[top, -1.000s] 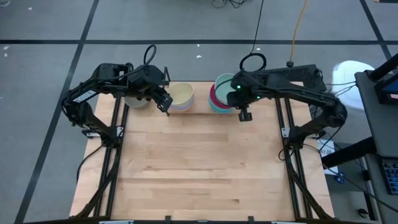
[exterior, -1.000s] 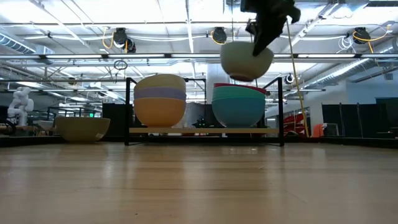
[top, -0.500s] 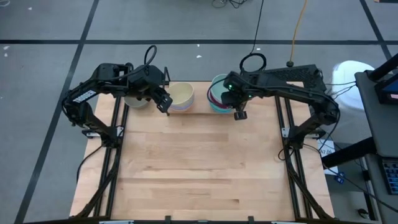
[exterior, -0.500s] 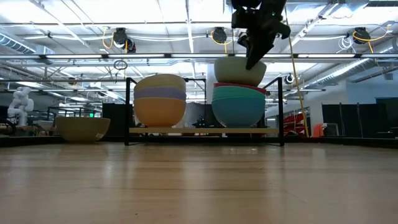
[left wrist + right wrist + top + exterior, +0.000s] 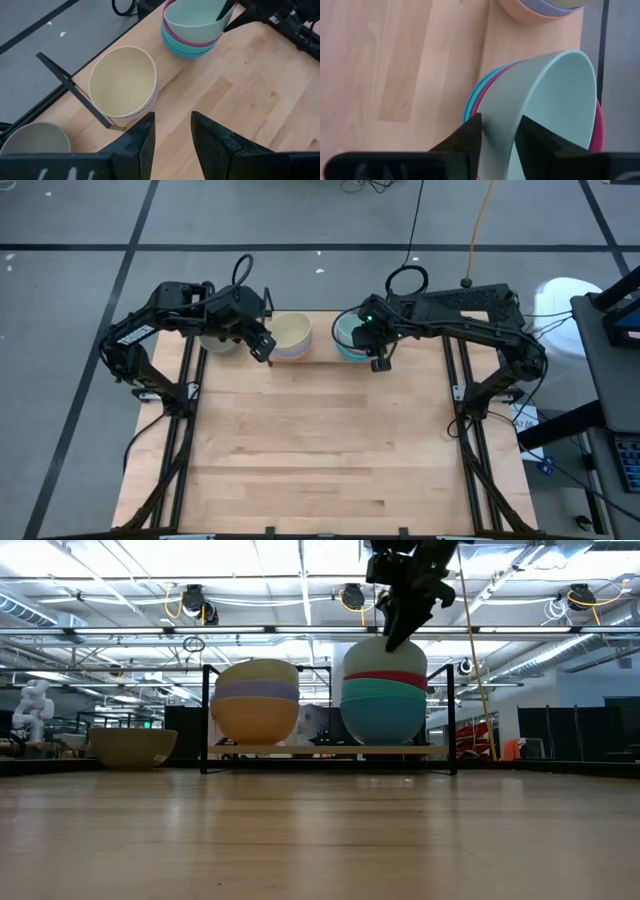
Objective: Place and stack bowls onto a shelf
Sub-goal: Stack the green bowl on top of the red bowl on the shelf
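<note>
Lowered since a second ago, the mint bowl (image 5: 385, 654) now sits atop the magenta bowl (image 5: 385, 679) and cyan bowl (image 5: 385, 715) on the shelf (image 5: 330, 750), the right gripper (image 5: 497, 135) opening at its rim. At nine o'clock, the left gripper (image 5: 172, 132) hovers open beside the beige-topped stack (image 5: 292, 335).

Right gripper (image 5: 376, 358) covers part of the mint bowl (image 5: 352, 333) in the high view. Lower bowls in both stacks mostly nested, sides show in the low view. Grey-olive bowl (image 5: 31, 140) cut off at left wrist edge. Fingers (image 5: 470, 137) possibly still touching the rim, contact hidden.
</note>
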Available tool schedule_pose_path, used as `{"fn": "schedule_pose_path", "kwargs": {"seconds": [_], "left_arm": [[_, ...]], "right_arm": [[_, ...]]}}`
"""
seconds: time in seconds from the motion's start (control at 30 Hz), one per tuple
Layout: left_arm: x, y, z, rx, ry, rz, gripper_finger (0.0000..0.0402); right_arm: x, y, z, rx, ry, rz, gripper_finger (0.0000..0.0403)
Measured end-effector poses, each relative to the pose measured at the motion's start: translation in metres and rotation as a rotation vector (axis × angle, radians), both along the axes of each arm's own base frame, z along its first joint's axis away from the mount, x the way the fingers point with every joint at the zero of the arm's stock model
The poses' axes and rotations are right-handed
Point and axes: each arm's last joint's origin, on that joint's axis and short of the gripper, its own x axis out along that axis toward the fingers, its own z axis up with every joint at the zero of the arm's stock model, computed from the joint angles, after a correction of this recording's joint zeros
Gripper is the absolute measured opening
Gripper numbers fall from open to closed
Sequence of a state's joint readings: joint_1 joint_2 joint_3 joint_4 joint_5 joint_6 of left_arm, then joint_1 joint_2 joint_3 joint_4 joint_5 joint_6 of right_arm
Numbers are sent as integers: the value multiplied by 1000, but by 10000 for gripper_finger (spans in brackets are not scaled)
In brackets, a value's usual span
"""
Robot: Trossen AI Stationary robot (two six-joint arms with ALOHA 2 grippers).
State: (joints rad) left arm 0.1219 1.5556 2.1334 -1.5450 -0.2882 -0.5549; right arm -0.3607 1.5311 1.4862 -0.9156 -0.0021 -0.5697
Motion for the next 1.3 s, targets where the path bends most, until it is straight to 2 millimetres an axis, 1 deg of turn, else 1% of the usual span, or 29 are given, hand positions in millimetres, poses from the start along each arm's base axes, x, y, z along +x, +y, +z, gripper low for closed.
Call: {"fn": "schedule_pose_path", "kwargs": {"seconds": [0.1,0.2,0.33,0.47,0.57,0.63,0.7,0.77,0.87,0.9,0.93,1.07,1.3], "left_arm": [[-1,0,-1,-2,14,0,131],[-2,0,-1,-2,20,0,131],[-2,0,-1,-3,24,0,131],[-2,0,-1,-3,26,0,131],[-2,0,-1,-3,25,0,131],[-2,0,-1,-3,26,0,131],[-2,0,-1,-3,26,0,131],[-2,0,-1,-3,26,-1,131],[-2,0,-1,-3,26,-1,131],[-2,0,-1,-3,26,-1,131],[-2,0,-1,-3,26,0,131],[-2,0,-1,-4,26,-1,131],[-2,0,-1,-5,25,2,131]], "right_arm": [[1,0,-4,-21,2,31,126],[1,2,-2,-50,5,82,141],[-3,9,9,-83,-41,118,150],[-9,15,25,-99,-141,93,149],[-10,15,33,-100,-204,62,145],[-9,14,34,-104,-225,52,137],[-8,13,35,-114,-228,60,120],[-7,13,33,-126,-219,79,91],[-6,12,31,-143,-204,108,29],[-6,12,31,-147,-203,113,15],[-6,13,32,-147,-206,113,9],[-7,11,31,-136,-199,99,5],[-5,7,10,-123,-172,89,1]]}}
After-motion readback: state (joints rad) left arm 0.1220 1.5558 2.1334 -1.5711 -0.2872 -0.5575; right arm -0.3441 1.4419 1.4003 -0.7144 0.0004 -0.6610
